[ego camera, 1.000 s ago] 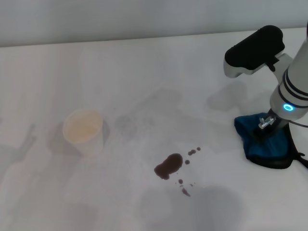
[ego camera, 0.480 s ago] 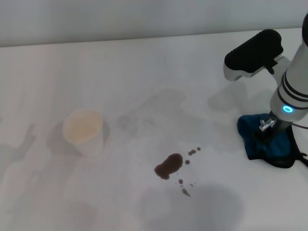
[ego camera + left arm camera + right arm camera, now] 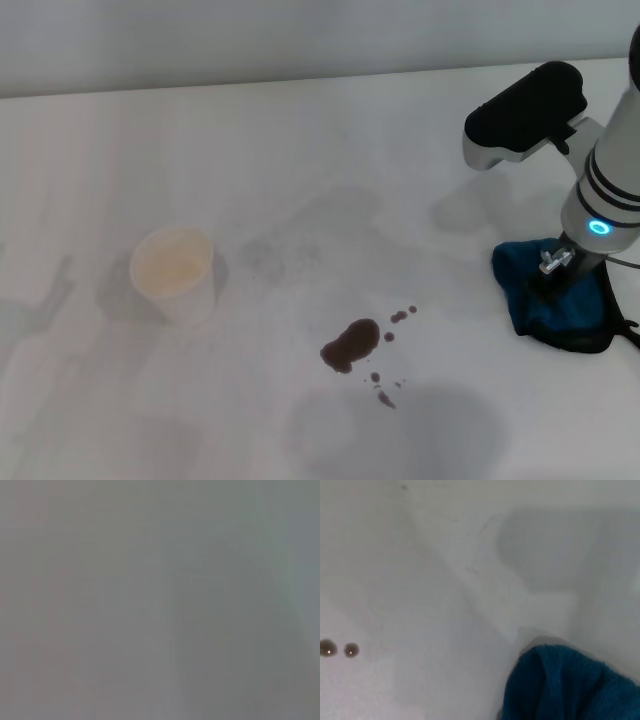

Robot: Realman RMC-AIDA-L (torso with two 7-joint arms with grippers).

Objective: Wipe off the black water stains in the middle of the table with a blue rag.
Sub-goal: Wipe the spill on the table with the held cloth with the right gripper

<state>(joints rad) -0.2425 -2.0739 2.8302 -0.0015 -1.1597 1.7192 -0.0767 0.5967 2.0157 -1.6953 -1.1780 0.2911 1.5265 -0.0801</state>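
Right of the stain (image 3: 350, 343), well apart from it, the rag (image 3: 545, 300) lies bunched on the table (image 3: 300, 150), with the right gripper (image 3: 556, 272) planted on top of it. Its fingertips are buried in the folds, so I cannot tell whether they are spread or pinching the cloth. The right wrist view shows only a blue corner of the rag (image 3: 560, 685) and two small droplets (image 3: 339, 649) on the bare white surface.

By my reading, the wipe itself has not begun. The dark oblong blotch sits whole, with its small droplets around it, and no smear or cleaned streak shows. The rag is not touching any of it. What is left is most of the job: bringing the cloth across to the stain and rubbing until the blotch and droplets are gone.

A cup (image 3: 173, 272) stands on the other side of the stain, about as far from it as the rag is. The left gripper is not in view; its wrist view is blank grey.

No brand, label or readable writing appears anywhere.
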